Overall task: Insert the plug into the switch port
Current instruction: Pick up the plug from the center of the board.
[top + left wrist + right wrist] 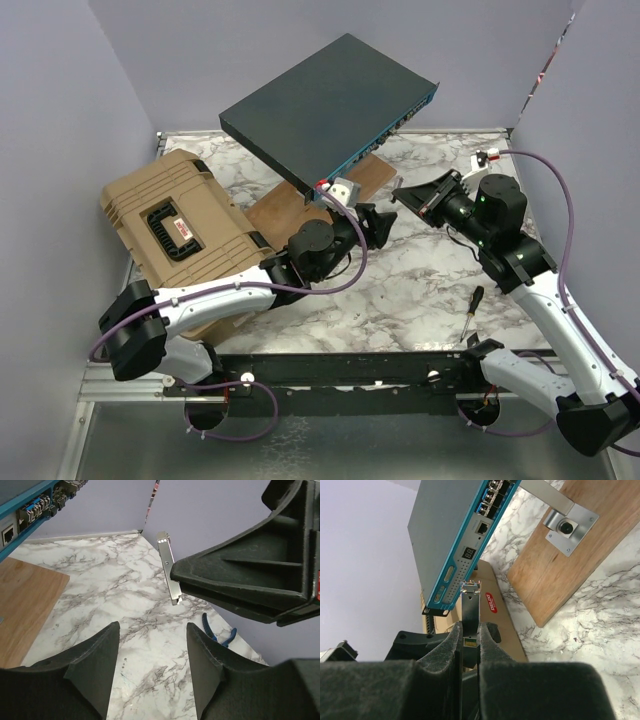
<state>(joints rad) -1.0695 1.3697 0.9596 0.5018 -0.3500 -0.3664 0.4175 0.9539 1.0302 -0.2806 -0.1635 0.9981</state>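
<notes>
**Switch** point(330, 105). A flat dark grey box with a teal front face. It stands centre-far on the marble table point(420, 290), propped at a tilt on a metal bracket point(565, 525) above a wooden board point(285, 215). The row of ports point(492, 492) faces near-right.

**Plug** point(470, 607). A slim metal module held crosswise at the right fingertips. The tip does not point at the front face of the switch. It is near the face but apart from it, and sits in no port.

**Right gripper** point(468, 630). The fingers are narrow and pinch the rear half of the plug. The gripper hangs just near-right of the switch front.

**Left gripper** point(152, 630). The fingers are partly apart with nothing between them. It sits under the near corner of the switch, just beside the right gripper.

**Other items.**
- A tan case point(170, 225) lies on the left.
- A screwdriver point(472, 310) lies near-right.
- Blue pliers point(217, 630) lie on the marble beyond the left gripper.

**Step in hand (judged).** This is a handover from the right gripper to the left. The plug is grasped, and insertion has not begun.

**Next move (judged).**
- The left gripper must close on the plug and the right gripper let go.
- The plug's axis must be squared to the tilted face.
- The push must follow that slope straight in, since a skewed entry would likely jam against the port rim.
- The right gripper may be needed to brace the switch against the push.
</notes>
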